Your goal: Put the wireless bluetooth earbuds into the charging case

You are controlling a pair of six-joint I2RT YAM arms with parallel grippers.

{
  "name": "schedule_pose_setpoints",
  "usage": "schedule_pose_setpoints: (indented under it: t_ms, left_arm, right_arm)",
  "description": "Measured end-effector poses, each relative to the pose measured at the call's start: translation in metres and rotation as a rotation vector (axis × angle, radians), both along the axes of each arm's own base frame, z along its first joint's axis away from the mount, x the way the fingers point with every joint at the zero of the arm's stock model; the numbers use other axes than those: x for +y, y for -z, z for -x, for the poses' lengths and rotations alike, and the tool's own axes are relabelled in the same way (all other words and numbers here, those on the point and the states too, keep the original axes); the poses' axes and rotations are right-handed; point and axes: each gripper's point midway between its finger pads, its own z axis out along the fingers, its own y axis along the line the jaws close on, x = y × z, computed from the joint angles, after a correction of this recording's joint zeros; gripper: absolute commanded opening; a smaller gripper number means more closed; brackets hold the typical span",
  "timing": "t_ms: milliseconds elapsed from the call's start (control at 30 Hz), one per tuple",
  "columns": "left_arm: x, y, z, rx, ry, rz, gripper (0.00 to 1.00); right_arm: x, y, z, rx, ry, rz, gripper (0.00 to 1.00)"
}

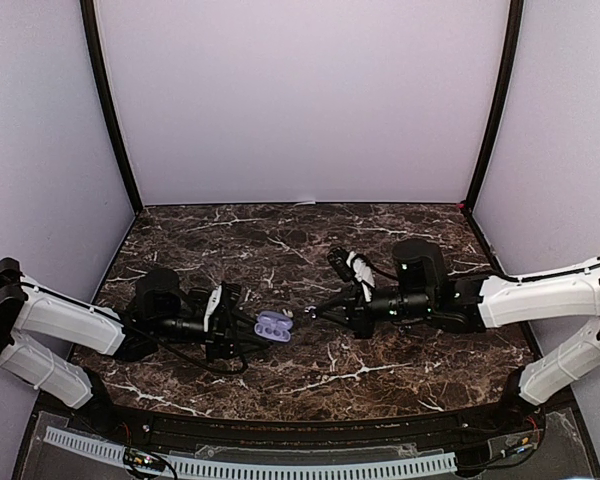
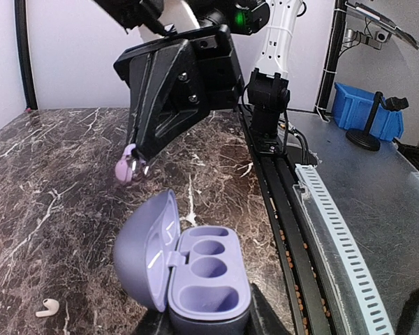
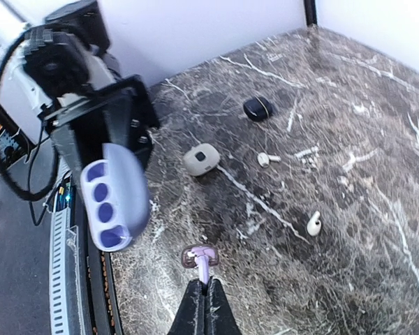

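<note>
Top external view: the marble table (image 1: 280, 240) runs well back from both low, outstretched arms to the rear wall, and their tips meet near its front edge. The left gripper (image 1: 246, 326) grasps the open lavender charging case (image 1: 273, 326), whose wells are empty. The right gripper (image 3: 206, 286) is clenched on a lavender earbud (image 3: 197, 257) just beside the lid, not touching it, while white earbuds (image 3: 313, 224) lie loose on the marble.

Overhead, opposed wrist views sharing case (image 2: 209, 283)

Dark marble tabletop (image 1: 280, 240); blue bin (image 2: 350, 105) beyond slotted rail (image 2: 335, 237).
</note>
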Motion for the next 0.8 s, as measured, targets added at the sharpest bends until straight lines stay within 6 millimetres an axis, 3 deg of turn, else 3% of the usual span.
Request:
schedule_pose_setpoints:
  t_ms: [433, 800]
  left_arm:
    - [-0.003, -0.005, -0.002, -0.007, 0.005, 0.009, 0.14]
    - [-0.005, -0.006, -0.004, -0.006, 0.006, 0.009, 0.14]
  right_arm:
    - [0.008, -0.022, 0.035, -0.170, -0.120, -0.030, 0.00]
    - [0.029, -0.038, 0.045, -0.246, -0.189, -0.043, 0.00]
